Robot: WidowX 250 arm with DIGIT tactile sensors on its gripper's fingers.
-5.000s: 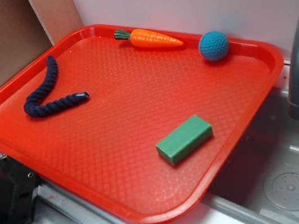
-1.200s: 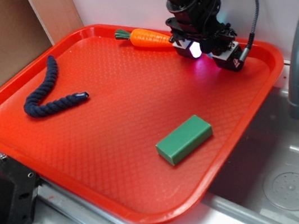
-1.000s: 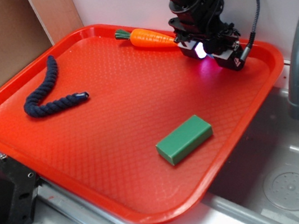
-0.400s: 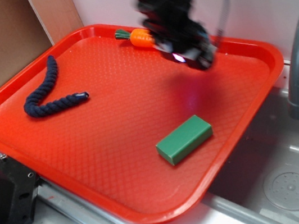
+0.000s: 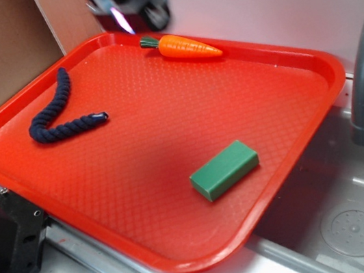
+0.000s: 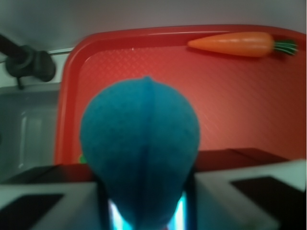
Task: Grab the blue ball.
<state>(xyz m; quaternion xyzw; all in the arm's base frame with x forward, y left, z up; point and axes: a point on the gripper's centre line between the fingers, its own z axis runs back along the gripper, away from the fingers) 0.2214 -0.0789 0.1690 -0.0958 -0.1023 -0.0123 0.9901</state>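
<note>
Spanning most of the exterior view, the red tray [image 5: 302, 110] lies partly over the sink [image 5: 361, 219], with the navy rope [image 5: 54, 118], green block [image 5: 224, 169] and toy carrot [image 5: 185, 46] loose on it. No ball rests on the tray. Blurred at the top edge, the gripper [image 5: 128, 6] hangs above the far rim. Up close in the wrist view, the blue ball [image 6: 139, 153] sits clamped between both fingers [image 6: 240, 196], lifted clear of the tray, so the grab looks achieved.
</note>
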